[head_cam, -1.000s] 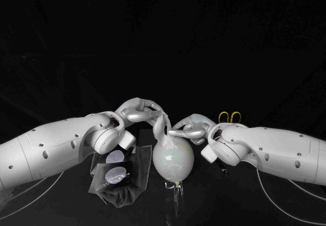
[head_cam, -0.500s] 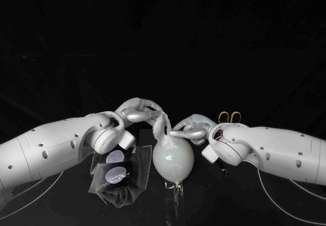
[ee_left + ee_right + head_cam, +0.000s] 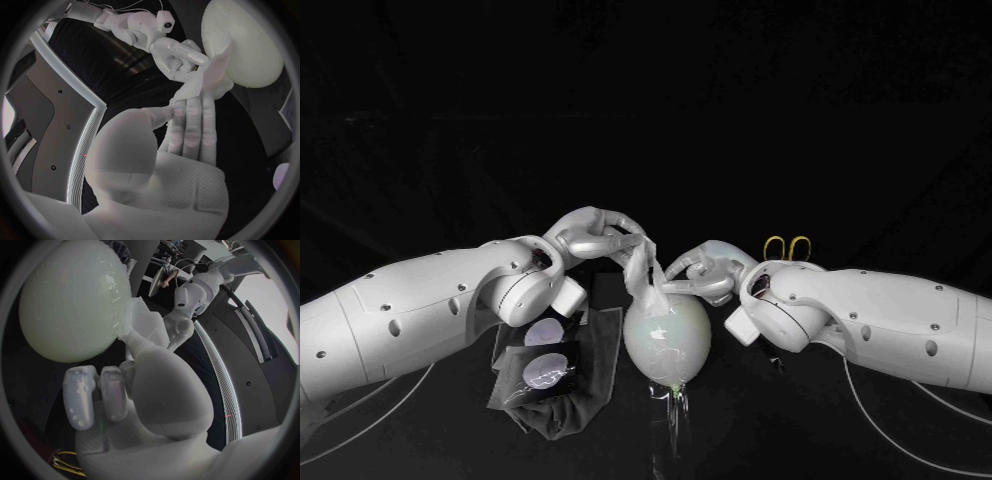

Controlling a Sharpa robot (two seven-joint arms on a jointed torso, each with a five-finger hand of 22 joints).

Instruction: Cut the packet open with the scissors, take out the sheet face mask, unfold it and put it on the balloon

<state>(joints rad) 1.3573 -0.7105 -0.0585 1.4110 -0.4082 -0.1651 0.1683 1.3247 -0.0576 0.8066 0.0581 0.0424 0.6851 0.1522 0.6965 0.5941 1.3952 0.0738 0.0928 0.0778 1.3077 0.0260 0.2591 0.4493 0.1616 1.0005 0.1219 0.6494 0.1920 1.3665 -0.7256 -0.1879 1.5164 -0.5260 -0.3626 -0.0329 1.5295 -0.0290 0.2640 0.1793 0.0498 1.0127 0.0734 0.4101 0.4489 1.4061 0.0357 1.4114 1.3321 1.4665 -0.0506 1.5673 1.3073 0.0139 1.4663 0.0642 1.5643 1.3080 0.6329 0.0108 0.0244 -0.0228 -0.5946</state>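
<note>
A pale balloon (image 3: 668,340) stands upright at the table's middle. The white sheet mask (image 3: 646,272) hangs as a crumpled strip against the balloon's top. My left hand (image 3: 596,238) pinches the mask's upper end between thumb and fingers. In the left wrist view its fingers (image 3: 195,125) hold the mask (image 3: 209,75) beside the balloon (image 3: 247,45). From the other side my right hand (image 3: 701,272) grips the mask's edge at the balloon's top; it appears again as the right hand (image 3: 178,55). The right wrist view has the balloon (image 3: 69,300), the mask (image 3: 147,322) and the left hand (image 3: 178,330).
The cut dark packet (image 3: 557,375), with two pale round patches, lies under my left forearm, left of the balloon. The scissors' yellow handles (image 3: 788,247) stick up behind my right wrist. Cables trail along the table near both arms.
My right hand's fingers have crept slightly toward the mask at the balloon's top. Balloon, packet and left hand stay put.
</note>
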